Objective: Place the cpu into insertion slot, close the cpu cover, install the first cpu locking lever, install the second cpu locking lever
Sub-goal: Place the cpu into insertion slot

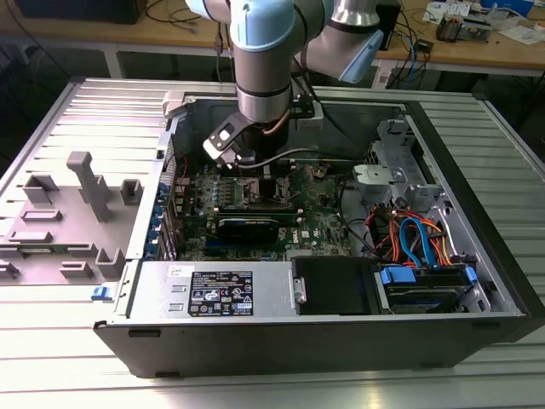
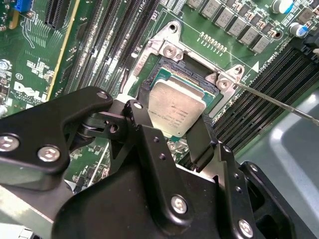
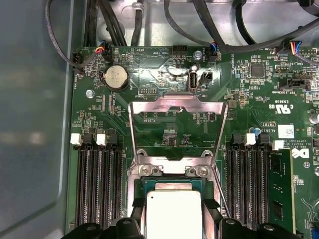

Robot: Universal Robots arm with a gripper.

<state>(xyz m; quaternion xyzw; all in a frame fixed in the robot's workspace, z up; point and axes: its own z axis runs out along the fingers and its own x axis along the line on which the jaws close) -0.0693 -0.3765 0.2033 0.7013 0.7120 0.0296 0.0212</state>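
Gripping the cpu, its lid faintly printed, the hand holds it at the insertion slot.

The cpu has a dull, brushed silvery metal lid. Around it the slot shows a bright, smooth metal rim with shiny screw heads. The cover, beyond the slot, is thin bare sheet metal with a soft sheen. A lever beside the slot is polished steel wire. The board around the slot is glossy green lacquer, and the memory slots flanking the slot are black plastic. The gripper over the slot is matt black, perhaps anodised metal rather than plastic, with bright screws. The case around the slot is matt grey sheet metal.
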